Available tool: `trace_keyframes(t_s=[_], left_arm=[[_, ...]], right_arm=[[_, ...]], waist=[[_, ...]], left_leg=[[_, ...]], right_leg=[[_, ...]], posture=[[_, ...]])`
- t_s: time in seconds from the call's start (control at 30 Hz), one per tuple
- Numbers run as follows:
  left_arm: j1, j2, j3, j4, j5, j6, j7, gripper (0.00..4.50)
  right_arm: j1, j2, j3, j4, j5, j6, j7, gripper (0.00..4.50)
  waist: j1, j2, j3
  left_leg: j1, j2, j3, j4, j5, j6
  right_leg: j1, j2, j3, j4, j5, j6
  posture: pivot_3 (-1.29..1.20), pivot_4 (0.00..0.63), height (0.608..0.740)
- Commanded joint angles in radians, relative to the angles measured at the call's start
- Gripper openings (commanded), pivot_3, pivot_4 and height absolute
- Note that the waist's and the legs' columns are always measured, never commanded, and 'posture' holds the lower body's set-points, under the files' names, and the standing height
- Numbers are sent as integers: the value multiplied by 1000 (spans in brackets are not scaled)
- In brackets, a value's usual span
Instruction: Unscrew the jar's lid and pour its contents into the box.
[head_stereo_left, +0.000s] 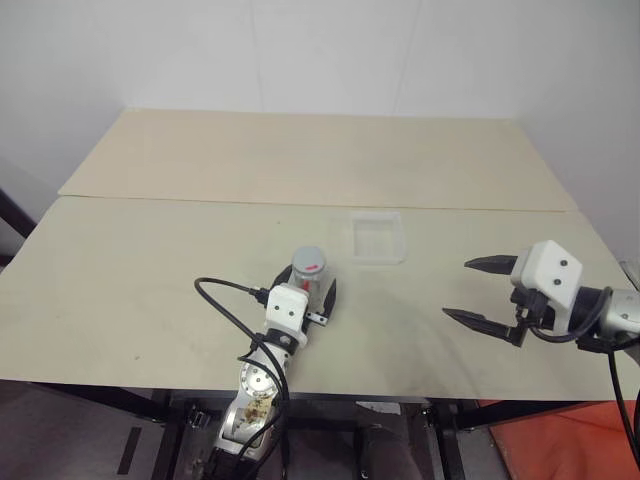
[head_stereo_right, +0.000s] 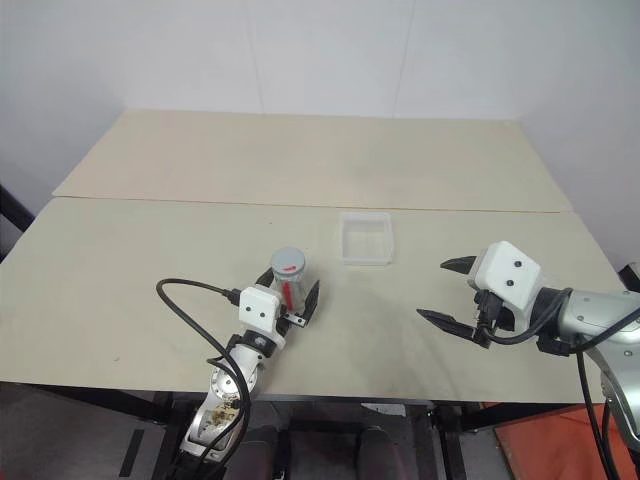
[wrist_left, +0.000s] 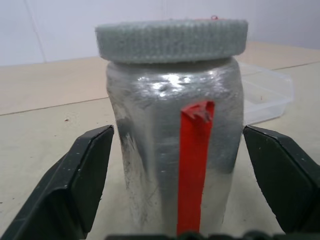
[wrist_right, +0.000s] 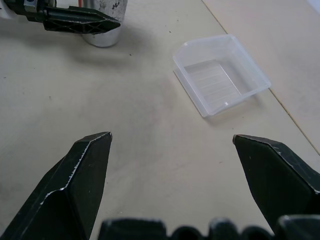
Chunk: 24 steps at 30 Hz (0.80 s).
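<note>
The jar (head_stereo_left: 308, 275) stands upright on the near table, whitish-clear with a red stripe, and the grey lid (wrist_left: 171, 40) sits on top of it. My left gripper (head_stereo_left: 307, 286) reaches in level from the near side. Its black fingers (wrist_left: 85, 170) flank the jar's body, a thin gap showing on each side. The box (head_stereo_left: 378, 260), a shallow clear tray, lies flat just beyond and to the right of the jar. My right gripper (head_stereo_left: 458, 288) hovers open over the table's right part, holding nothing. In its wrist view the box (wrist_right: 200, 47) lies ahead.
The pale wooden table (head_stereo_left: 140, 290) meets a second panel at a seam (head_stereo_left: 200, 200) running across behind the box. A black cable (head_stereo_left: 225, 300) loops off my left wrist over the near table. Bare tabletop lies between the jar and my right gripper.
</note>
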Motion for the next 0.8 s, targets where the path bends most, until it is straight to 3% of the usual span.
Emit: trace_keyframes(t_s=[0.03,0.1,0.13,0.37,0.53,0.8], left_arm=[[16,-2,-13,-48,11,1,6,3242],[26,4,-11,-62,9,13,4,2586],[31,7,-11,-66,6,18,0,2553],[4,12,13,-47,-12,33,-7,2546],[-54,31,65,-39,-147,36,-109,2529],[-95,212,141,-103,-423,123,-431,2511]], right_arm=[[-1,-17,-41,-30,0,4,-11,4500],[-4,-15,-38,-30,1,5,-14,4500],[-5,-14,-35,-29,1,3,-15,4500],[-10,-5,-15,-25,-5,-3,-29,4500],[4,-5,-22,-27,-8,-6,-34,4500],[-3,-1,-10,-9,-16,-22,-31,4500]], waist=[[0,0,0],[-1,0,0],[-1,0,0],[0,0,0],[-1,0,0],[-1,0,0]], left_leg=[[0,0,0,0,0,0],[0,0,0,0,0,0],[0,0,0,0,0,0],[0,0,0,0,0,0],[0,0,0,0,0,0],[0,0,0,0,0,0]], right_leg=[[0,0,0,0,0,0],[0,0,0,0,0,0],[0,0,0,0,0,0],[0,0,0,0,0,0],[0,0,0,0,0,0],[-1,0,0,0,1,-2]], posture=[[0,150,740],[0,150,740],[0,150,740],[0,150,740],[0,150,740],[0,150,740]])
